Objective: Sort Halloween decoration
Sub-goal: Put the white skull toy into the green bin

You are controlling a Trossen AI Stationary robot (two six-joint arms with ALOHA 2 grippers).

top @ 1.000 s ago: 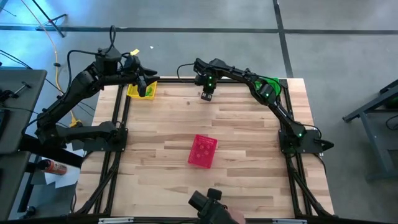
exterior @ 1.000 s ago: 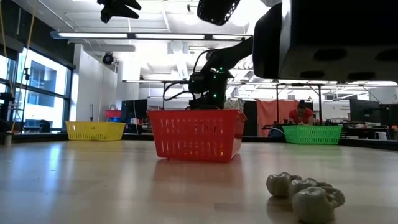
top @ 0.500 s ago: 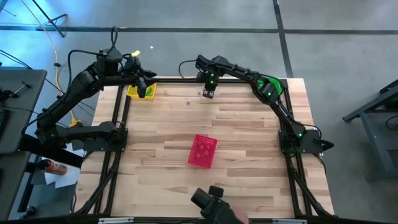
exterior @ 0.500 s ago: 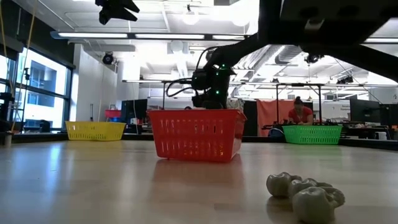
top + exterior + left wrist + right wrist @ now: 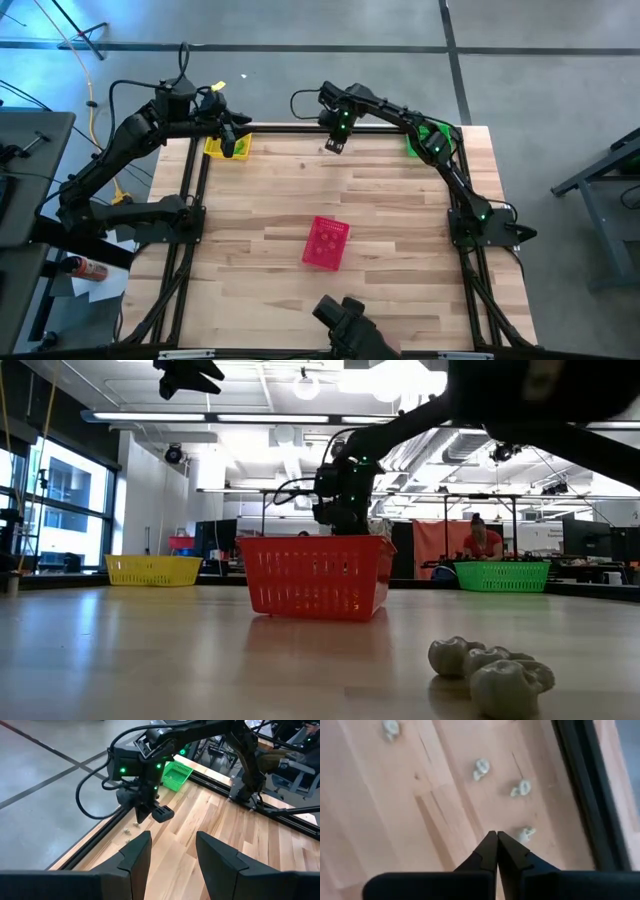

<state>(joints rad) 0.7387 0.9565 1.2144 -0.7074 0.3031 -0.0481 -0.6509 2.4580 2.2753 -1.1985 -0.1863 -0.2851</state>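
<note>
Several small pale Halloween trinkets (image 5: 481,768) lie on the wooden table near its far edge, one of them (image 5: 525,834) just beside my right gripper's tips. Another clump (image 5: 490,670) lies near the table's front. My right gripper (image 5: 496,835) is shut, points down above the far edge (image 5: 333,148), and nothing shows between its fingers. My left gripper (image 5: 172,845) stands open and raised beside the yellow basket (image 5: 225,146) at the far left corner, holding nothing.
A pink-red mesh basket (image 5: 325,243) stands mid-table toward the front. A green basket (image 5: 425,135) sits at the far right corner under the right arm. A black frame rail (image 5: 585,795) runs along the far edge. People sit in the room behind (image 5: 485,542).
My right gripper has risen a little and drifted toward the table's far edge, staying shut. The trinkets lie where they were.
</note>
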